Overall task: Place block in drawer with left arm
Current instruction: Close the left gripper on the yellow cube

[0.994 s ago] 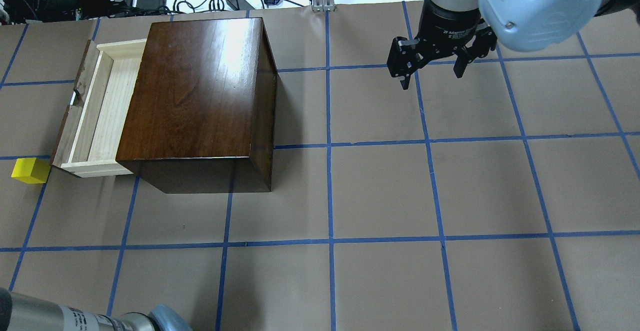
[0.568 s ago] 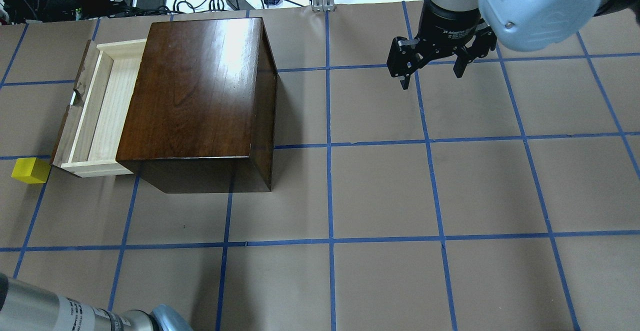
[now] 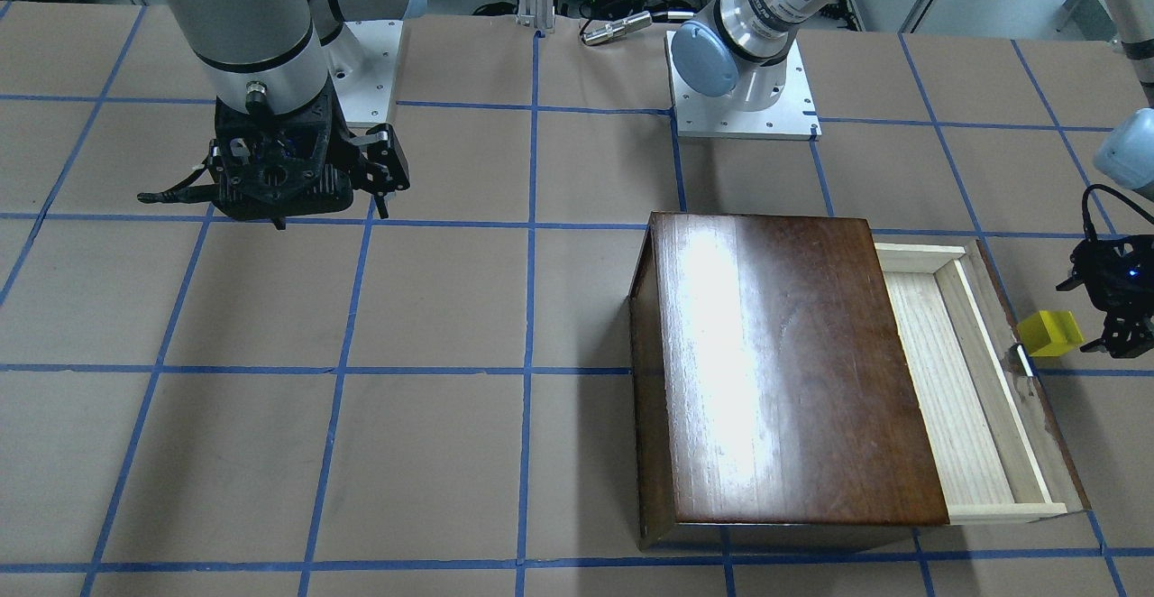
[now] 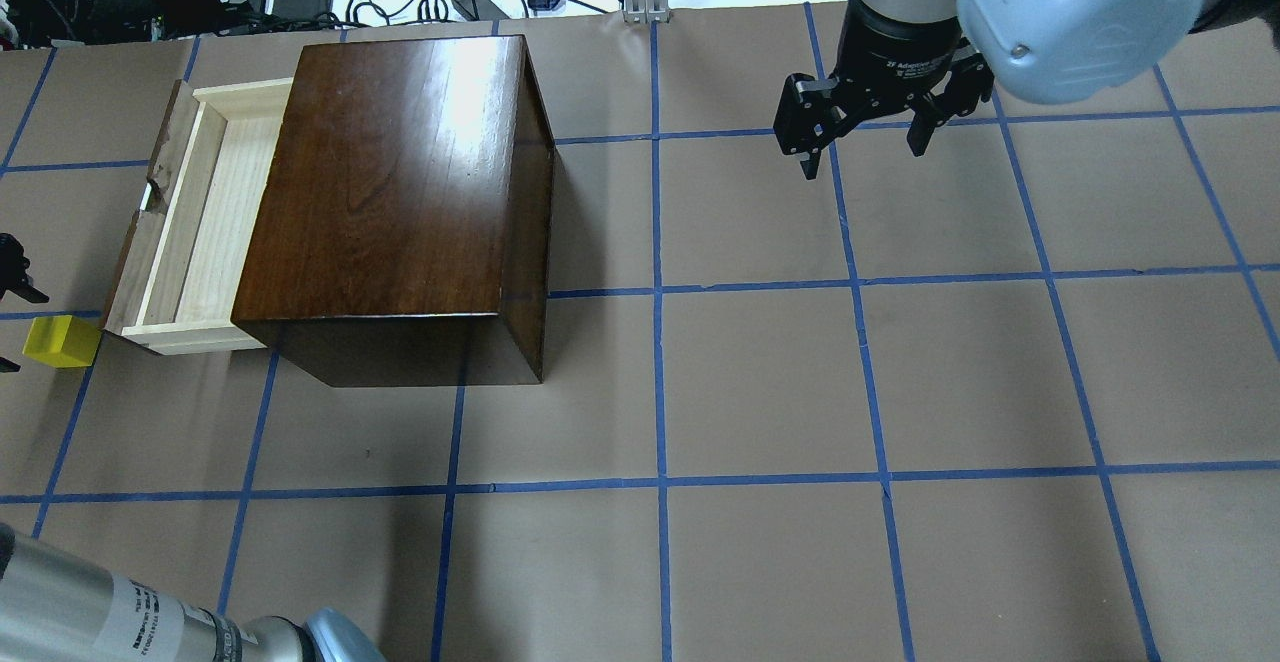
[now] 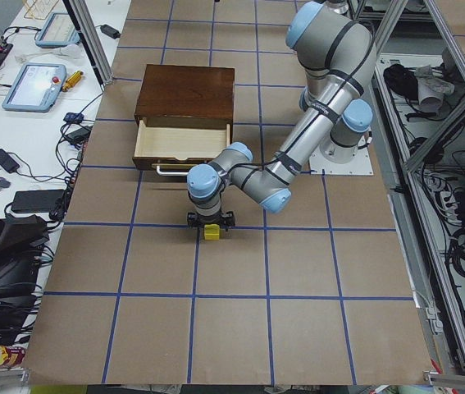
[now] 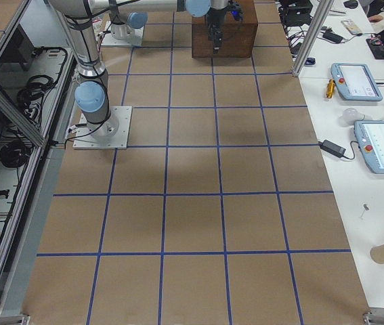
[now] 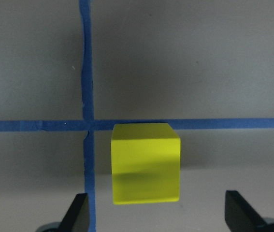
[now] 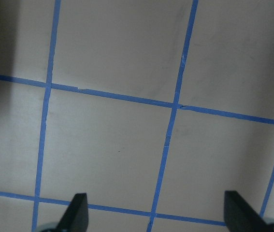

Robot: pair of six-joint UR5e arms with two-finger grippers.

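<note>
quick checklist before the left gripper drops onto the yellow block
1. Left gripper open: ok, fingers spread wide.
2. Block between the fingers: ok, slightly off centre.
3. Drawer pulled out, nothing in the part that shows: ok.
4. Block clear of the drawer front: cannot tell, they sit very close.
5. Right gripper out of the way: ok, far off to the other side.
</note>
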